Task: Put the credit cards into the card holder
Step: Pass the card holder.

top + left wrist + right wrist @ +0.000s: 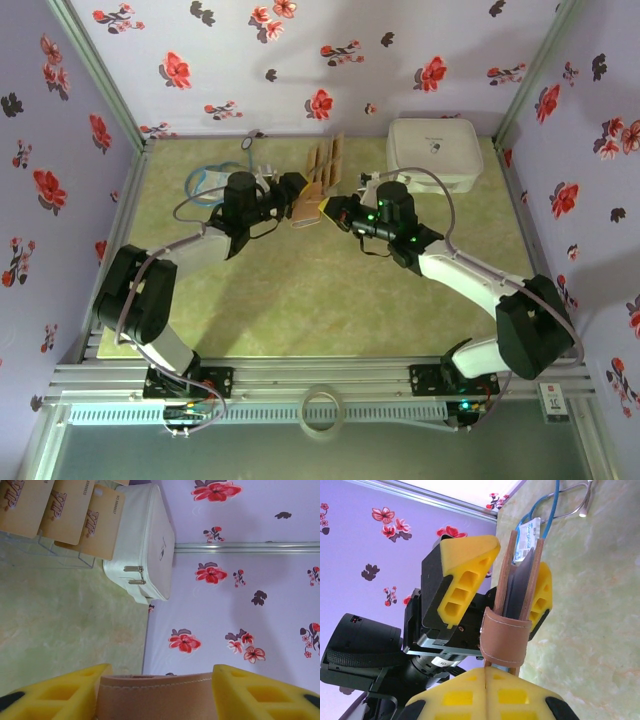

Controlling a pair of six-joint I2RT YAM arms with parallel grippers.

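Note:
The card holder (307, 210), a reddish-brown wallet with a stitched strap, hangs above the mat between both grippers. Seen edge-on in the right wrist view, the card holder (506, 639) gapes slightly, grey lining inside. My right gripper (486, 676) is shut on its lower edge, yellow fingers pressed together; from above, this right gripper (331, 208) is at mid-table. My left gripper (155, 682) has its fingers against both sides of the card holder (155, 700); from above, the left gripper (297, 196) is just left of it. Tan credit cards (325, 165) (62, 510) stand in a clear rack behind.
A white rounded case (432, 150) (150, 545) sits at the back right, close to the cards. A blue-tubed stethoscope (210, 180) (552, 507) lies at the back left. Floral walls enclose the green mat (320, 290). A tape roll (322, 408) rests on the near frame.

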